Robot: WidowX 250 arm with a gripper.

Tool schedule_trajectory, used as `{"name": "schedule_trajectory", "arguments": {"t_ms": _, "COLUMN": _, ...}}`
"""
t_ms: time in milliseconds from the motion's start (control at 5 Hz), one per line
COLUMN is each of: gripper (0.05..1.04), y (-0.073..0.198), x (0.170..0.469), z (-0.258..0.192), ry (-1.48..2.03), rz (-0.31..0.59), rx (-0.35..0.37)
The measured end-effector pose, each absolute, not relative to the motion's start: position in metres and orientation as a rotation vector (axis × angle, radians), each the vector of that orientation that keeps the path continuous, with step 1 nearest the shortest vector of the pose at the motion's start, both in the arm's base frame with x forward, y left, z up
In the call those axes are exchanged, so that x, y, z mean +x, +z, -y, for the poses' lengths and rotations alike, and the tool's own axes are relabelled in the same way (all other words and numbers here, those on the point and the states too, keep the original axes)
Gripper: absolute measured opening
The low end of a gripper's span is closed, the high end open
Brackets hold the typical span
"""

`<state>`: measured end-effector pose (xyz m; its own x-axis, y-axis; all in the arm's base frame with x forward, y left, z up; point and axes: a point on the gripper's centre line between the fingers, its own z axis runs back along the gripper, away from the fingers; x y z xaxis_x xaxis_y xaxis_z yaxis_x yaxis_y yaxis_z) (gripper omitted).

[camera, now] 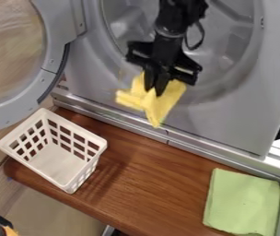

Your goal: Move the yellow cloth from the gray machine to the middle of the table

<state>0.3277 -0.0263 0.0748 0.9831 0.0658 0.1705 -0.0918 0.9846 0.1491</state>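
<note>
So you had the yellow cloth pinched in your gripper
It was bunched up on both sides of your fingertips, with one corner drooping below them, and you had the whole thing hanging in front of the gray machine, beyond the wooden table's back edge.

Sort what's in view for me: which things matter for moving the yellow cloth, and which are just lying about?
Part of the job:
- yellow cloth, held in the gripper
- gray machine, door open
- wooden table, the destination

Just lying about:
- white basket, table's left end
- folded green cloth, table's right end
</note>
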Motion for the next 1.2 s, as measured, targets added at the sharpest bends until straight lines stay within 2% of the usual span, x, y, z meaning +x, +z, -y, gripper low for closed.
{"name": "schedule_trajectory", "arguments": {"t_ms": 200, "gripper": 0.078, "y": 0.072, "x": 0.301, "z": 0.049, "ry": 0.067, "rz": 0.192, "rx": 0.089}}
{"name": "schedule_trajectory", "arguments": {"t_ms": 400, "gripper": 0.078, "y": 0.052, "x": 0.285, "z": 0.061, "ry": 0.08, "rz": 0.188, "rx": 0.035}}
{"name": "schedule_trajectory", "arguments": {"t_ms": 600, "gripper": 0.078, "y": 0.029, "x": 0.282, "z": 0.068, "ry": 0.098, "rz": 0.246, "rx": 0.068}}
{"name": "schedule_trajectory", "arguments": {"t_ms": 800, "gripper": 0.078, "y": 0.006, "x": 0.276, "z": 0.064, "ry": 0.144, "rz": 0.208, "rx": 0.071}}
{"name": "schedule_trajectory", "arguments": {"t_ms": 1000, "gripper": 0.078, "y": -0.012, "x": 0.273, "z": 0.058, "ry": 0.185, "rz": 0.208, "rx": 0.06}}
{"name": "schedule_trajectory", "arguments": {"t_ms": 1200, "gripper": 0.078, "y": -0.032, "x": 0.274, "z": 0.053, "ry": 0.207, "rz": 0.178, "rx": 0.032}}
